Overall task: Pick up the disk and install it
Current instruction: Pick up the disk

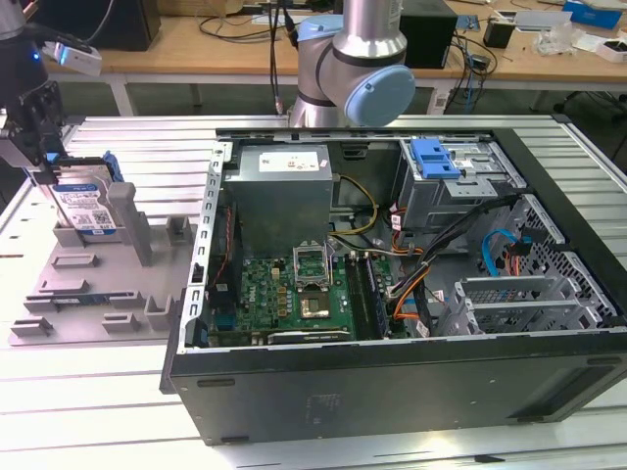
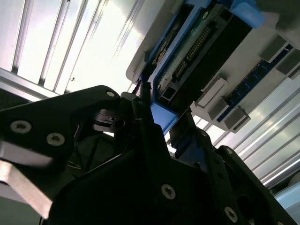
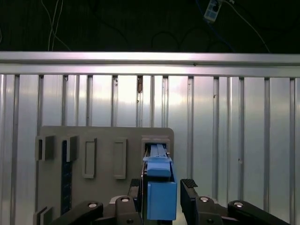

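One slatted aluminium table [image 1: 88,421] carries everything. Wooden benches [image 1: 196,44] strewn with cables run behind it. Largest on the table is an open computer case [image 1: 392,392], its green board, wiring and drive cage exposed. The grey box [image 1: 284,186] inside has a white label [image 1: 284,160] whose print is too small to read. The arm [image 1: 362,69] rises behind the case. At the exterior view's left lies a grey slotted tray [image 1: 88,294], and the disk [image 1: 83,201] stands upright on edge in one of its slots. The writing on its white-and-blue label [image 1: 86,211] is illegible. The gripper [image 1: 44,168] sits directly over the disk. In both wrist views its jaws flank the blue carrier frame [image 3: 161,197] [image 2: 161,119] closely. They do not clamp it but merely stand beside it.
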`<state>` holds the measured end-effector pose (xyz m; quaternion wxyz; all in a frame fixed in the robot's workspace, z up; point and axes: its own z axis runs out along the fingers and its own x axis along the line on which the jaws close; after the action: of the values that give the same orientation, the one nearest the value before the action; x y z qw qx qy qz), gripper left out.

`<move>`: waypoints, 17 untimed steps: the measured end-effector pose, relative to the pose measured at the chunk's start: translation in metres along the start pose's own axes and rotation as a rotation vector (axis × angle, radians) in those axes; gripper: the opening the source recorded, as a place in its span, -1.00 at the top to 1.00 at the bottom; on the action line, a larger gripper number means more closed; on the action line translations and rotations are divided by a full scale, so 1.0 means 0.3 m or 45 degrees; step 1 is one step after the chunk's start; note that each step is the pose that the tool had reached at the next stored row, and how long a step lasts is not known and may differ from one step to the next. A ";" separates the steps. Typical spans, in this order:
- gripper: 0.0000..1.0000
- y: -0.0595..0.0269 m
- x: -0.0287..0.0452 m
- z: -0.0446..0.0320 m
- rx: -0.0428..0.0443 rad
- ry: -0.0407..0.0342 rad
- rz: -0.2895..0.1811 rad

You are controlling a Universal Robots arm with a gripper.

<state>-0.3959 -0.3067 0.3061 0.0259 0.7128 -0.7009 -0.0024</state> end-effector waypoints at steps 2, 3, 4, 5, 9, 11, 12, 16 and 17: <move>0.15 0.002 0.000 0.003 0.000 0.0001 0.000; 0.15 0.001 0.000 0.008 0.000 0.0000 0.000; 0.15 0.001 0.000 0.012 0.000 0.0001 0.000; 0.15 0.001 0.000 0.018 0.000 0.0000 0.000; 0.15 0.001 -0.001 0.027 0.000 0.0001 0.000; 0.15 0.001 -0.001 0.027 0.000 0.0001 0.000; 0.15 0.001 -0.001 0.027 0.000 0.0001 0.000; 0.27 0.001 -0.001 0.027 0.000 0.0002 0.000; 0.27 0.001 -0.001 0.027 0.000 0.0001 0.000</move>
<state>-0.3965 -0.3067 0.2980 0.0259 0.7128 -0.7009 -0.0024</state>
